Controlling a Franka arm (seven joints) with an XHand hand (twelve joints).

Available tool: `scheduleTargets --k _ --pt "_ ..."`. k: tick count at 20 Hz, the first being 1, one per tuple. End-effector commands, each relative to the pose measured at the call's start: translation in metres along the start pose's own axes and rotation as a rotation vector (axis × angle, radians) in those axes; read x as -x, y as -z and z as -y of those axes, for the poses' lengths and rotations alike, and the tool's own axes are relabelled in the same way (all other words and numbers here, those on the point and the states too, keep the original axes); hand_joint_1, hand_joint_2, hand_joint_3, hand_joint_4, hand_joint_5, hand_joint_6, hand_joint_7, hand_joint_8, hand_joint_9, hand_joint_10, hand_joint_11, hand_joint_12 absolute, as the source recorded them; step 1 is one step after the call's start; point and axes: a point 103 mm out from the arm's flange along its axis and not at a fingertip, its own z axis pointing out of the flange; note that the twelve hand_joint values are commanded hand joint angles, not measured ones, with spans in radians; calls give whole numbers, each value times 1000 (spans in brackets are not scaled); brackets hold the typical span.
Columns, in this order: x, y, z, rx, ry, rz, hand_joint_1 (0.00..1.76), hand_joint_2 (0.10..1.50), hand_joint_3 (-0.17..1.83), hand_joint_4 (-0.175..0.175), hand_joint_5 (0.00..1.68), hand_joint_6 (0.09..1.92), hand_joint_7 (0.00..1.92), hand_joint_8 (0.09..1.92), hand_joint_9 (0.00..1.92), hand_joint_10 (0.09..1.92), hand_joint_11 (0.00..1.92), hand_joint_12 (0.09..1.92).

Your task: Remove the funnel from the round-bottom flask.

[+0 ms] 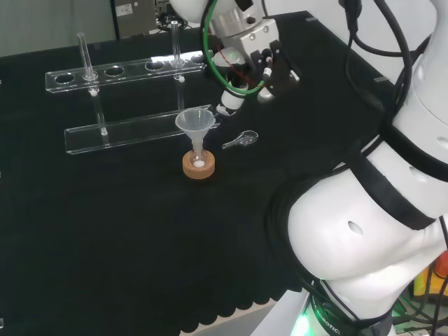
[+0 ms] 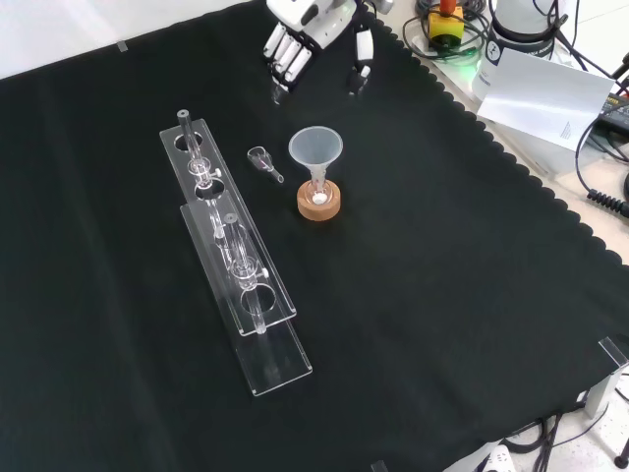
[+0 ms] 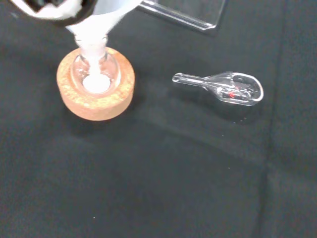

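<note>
Your black and white hand (image 2: pixel 313 34) hangs empty, fingers spread and relaxed, holding nothing. Just below and beyond it, past a small clear glass scoop (image 2: pixel 263 160), the translucent white plastic funnel (image 2: pixel 314 149) sits in the small round-bottom glass flask (image 3: pixel 95 75) on its cork ring stand (image 2: pixel 319 204). Nothing is done yet: you have the reach, grasp and lift-out left.

A clear funnel (image 2: pixel 315 149) stands upright with its stem in the small round-bottom flask (image 2: pixel 318 195), seated on a cork ring (image 2: pixel 319 205).

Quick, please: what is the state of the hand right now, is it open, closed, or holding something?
Hand: open, its fingers relaxed and holding nothing; it hangs above the cloth, apart from the funnel, which still sits in the flask.
</note>
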Motion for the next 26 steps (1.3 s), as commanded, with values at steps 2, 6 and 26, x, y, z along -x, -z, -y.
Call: scheduleTargets --k 2,6,26 --pt "-27 5 -12 -35 31 53 640 619 481 -49 153 87 197 723 433 675 321 1368" --pt "-33 5 -19 -64 29 85 590 633 413 -48 140 87 105 702 349 691 306 1373" --pt "-31 -21 -55 -47 43 121 636 667 323 -25 130 87 45 689 279 748 345 1372"
